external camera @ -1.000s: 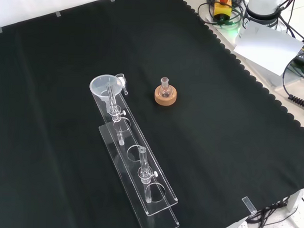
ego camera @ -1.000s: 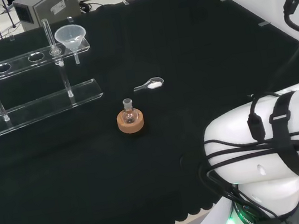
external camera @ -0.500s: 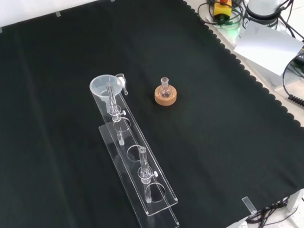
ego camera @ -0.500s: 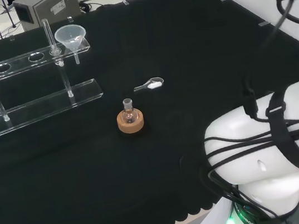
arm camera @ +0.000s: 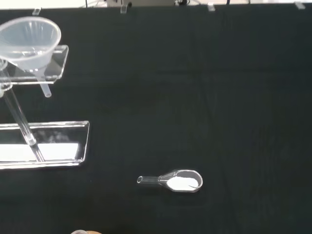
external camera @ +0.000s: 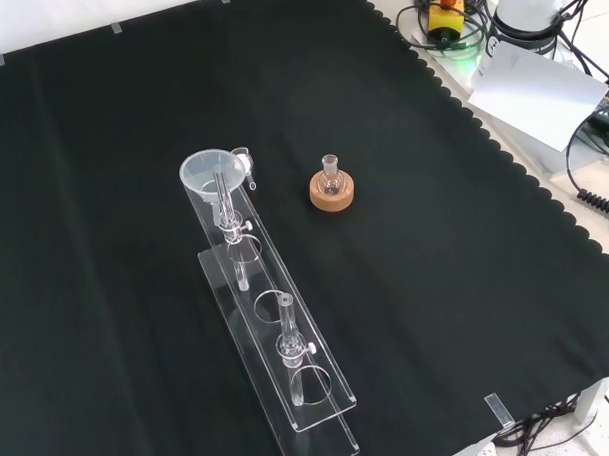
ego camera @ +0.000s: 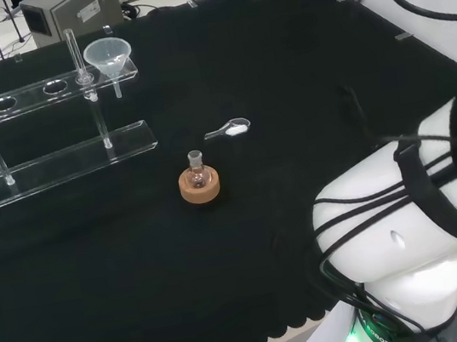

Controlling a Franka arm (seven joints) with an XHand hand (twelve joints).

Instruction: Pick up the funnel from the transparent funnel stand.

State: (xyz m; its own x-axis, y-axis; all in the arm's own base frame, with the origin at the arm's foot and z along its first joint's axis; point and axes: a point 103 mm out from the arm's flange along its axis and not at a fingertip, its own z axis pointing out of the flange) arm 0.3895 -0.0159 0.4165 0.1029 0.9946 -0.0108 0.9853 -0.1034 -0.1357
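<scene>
Robot hand well apart from funnel (arm camera: 29,39)

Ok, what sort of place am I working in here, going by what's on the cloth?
Most likely a chemistry lab bench set up for a robot: a clear funnel sits in a transparent funnel stand, a small flask rests on a cork ring, and a scoop of white powder lies nearby.
</scene>
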